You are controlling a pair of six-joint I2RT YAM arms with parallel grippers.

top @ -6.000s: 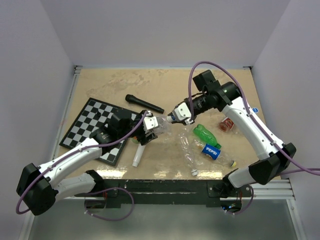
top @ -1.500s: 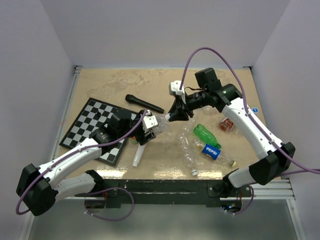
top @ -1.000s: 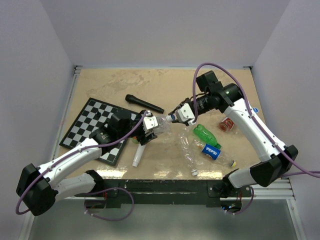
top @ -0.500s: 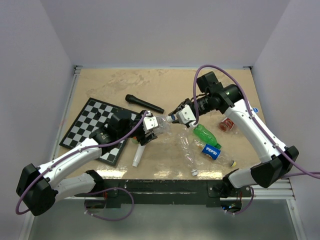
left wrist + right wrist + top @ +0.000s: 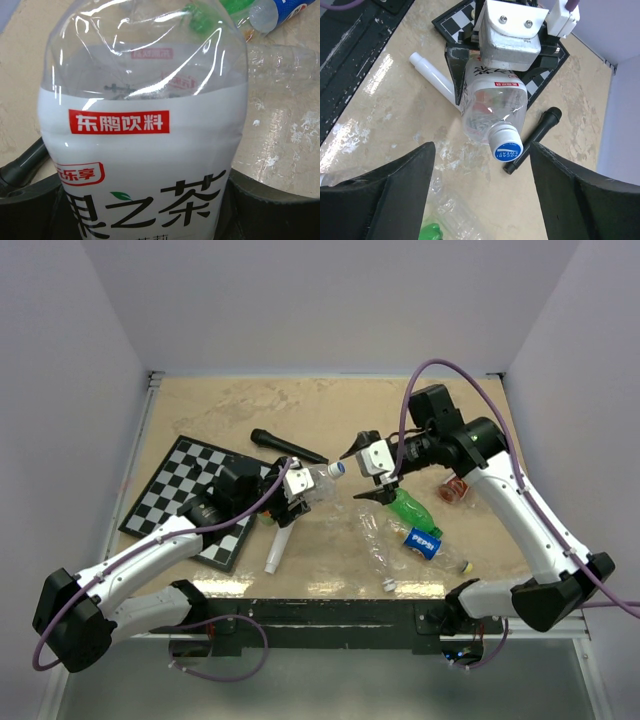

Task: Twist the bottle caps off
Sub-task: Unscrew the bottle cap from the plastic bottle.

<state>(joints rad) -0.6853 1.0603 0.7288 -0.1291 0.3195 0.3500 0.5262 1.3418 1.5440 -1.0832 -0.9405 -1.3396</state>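
Two arms face each other over the table: the left gripper (image 5: 297,489) is clamped round a clear bottle (image 5: 145,150) with a white label. Its blue cap (image 5: 506,146) is still screwed on and points at the right gripper (image 5: 357,472). That gripper's jaws are spread wide, just short of the cap and not touching it.

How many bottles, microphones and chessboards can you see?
Plastic bottles: 4 (white-label bottle, green bottle, Pepsi bottle, clear crushed bottle)
Microphones: 1 (black microphone)
Chessboard: 1
Total: 6
The red crumpled thing is too unclear to count.
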